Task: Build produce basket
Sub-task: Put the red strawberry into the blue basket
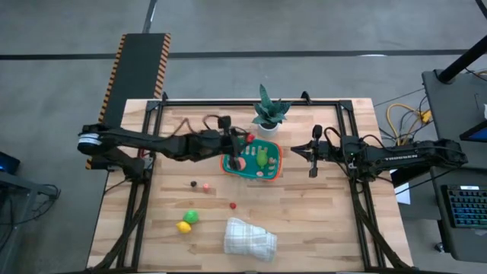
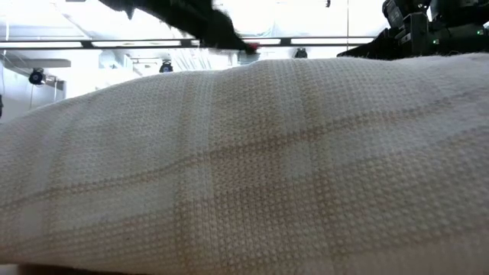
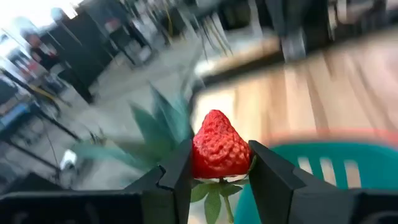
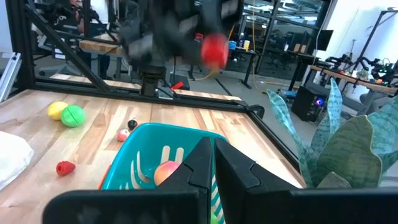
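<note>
Basket: teal basket (image 1: 272,169) with orange rim sits mid-table, just in front of the potted plant (image 1: 268,112), between the two arms
Basket contents: several pieces already inside; a pink-orange piece (image 1: 239,162) and green pieces (image 1: 262,158) show from above, and the right wrist view shows an orange-pink fruit (image 4: 166,172) low against the slotted wall
Strawberry: red strawberry (image 3: 219,148) is pinched between the left gripper's (image 3: 219,171) fingers, leaves hanging below; in the high view it sits as a red dot (image 1: 249,138) near the basket's rear-left corner, not yet in
Left gripper: clamped on the strawberry, hovering at the basket's rim on the plant side
Right gripper: right gripper (image 4: 213,163) has jaws pressed together, holding nothing, parked just right of the basket and pointing at it
Loose produce: green piece (image 1: 191,217) and yellow piece (image 1: 183,226) lie together near the front-left; a small red berry (image 1: 232,205), another red one (image 1: 193,183) and a dark berry (image 1: 193,183) lie scattered in front of the basket
Cloth: folded white cloth (image 1: 249,238) lies at the front edge and blocks nearly all of the low view
Progress judged: about halfway; one piece in transit, five still on the table
Left to do: drop the strawberry in, then collect the remaining five pieces
</note>
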You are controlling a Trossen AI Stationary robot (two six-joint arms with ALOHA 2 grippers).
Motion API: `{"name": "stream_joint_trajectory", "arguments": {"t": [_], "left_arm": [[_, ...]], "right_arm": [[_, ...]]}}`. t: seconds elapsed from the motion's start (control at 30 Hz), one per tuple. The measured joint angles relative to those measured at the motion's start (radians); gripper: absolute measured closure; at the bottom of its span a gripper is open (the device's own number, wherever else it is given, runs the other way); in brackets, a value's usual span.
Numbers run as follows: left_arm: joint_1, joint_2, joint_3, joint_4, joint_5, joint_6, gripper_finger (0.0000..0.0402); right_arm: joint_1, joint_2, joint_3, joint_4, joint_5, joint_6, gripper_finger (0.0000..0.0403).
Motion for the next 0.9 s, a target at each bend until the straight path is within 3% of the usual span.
{"name": "stream_joint_trajectory", "arguments": {"t": [0.47, 0.63, 0.9], "left_arm": [[0.042, 0.135, -0.012, -0.029, -0.005, -0.012, 0.0294], [0.044, 0.184, 0.000, -0.106, 0.038, -0.028, 0.0294], [0.049, 0.158, 0.005, -0.148, 0.184, -0.033, 0.0294]], "right_arm": [[0.000, 0.000, -0.004, -0.001, 0.000, 0.000, 0.0394], [0.000, 0.000, -0.004, -0.001, 0.000, 0.000, 0.0394], [0.000, 0.000, -0.004, 0.000, 0.000, -0.008, 0.0394]]}}
